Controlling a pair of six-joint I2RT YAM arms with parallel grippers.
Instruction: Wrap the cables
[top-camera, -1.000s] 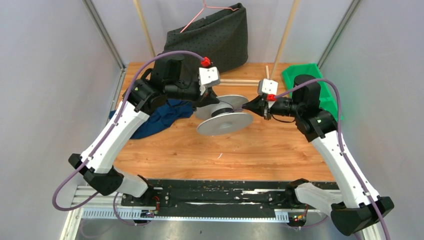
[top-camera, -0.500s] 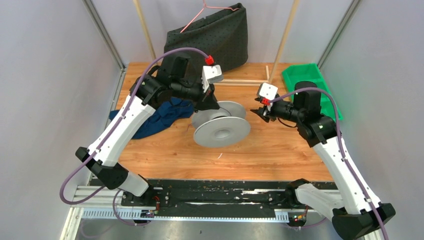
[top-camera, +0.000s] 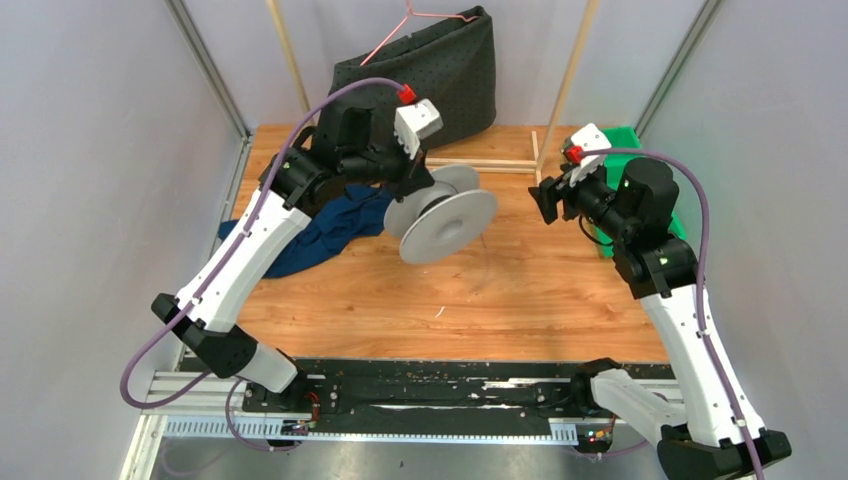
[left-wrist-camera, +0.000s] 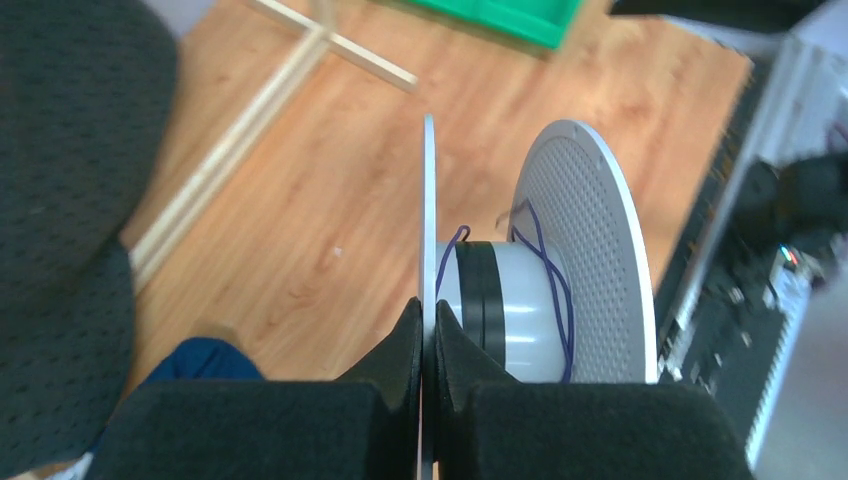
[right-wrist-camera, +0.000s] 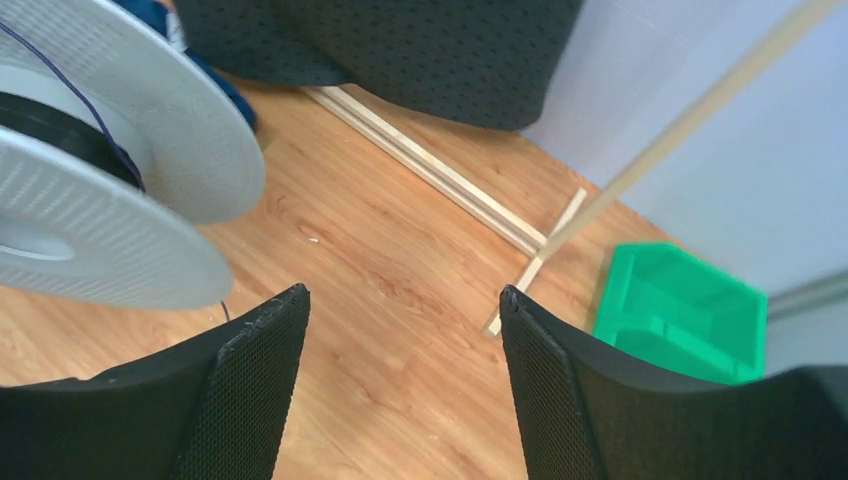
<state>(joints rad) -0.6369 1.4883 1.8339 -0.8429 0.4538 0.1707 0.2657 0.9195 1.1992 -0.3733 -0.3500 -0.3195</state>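
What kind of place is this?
Probably a robotics lab test cell: a wooden tabletop boxed in by plain grey panels, two arms bolted to a slotted metal rail, and staged props like a spool and green bin.

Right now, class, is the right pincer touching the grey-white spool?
Apart. The top view shows a strip of table between the right pincer and the spool's near rim; the pincer stands open, holding nothing.

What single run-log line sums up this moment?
stage: wrapping under way | left gripper: shut on spool flange, spool held tilted | right gripper: open, empty, apart from spool | cable: few turns on hub
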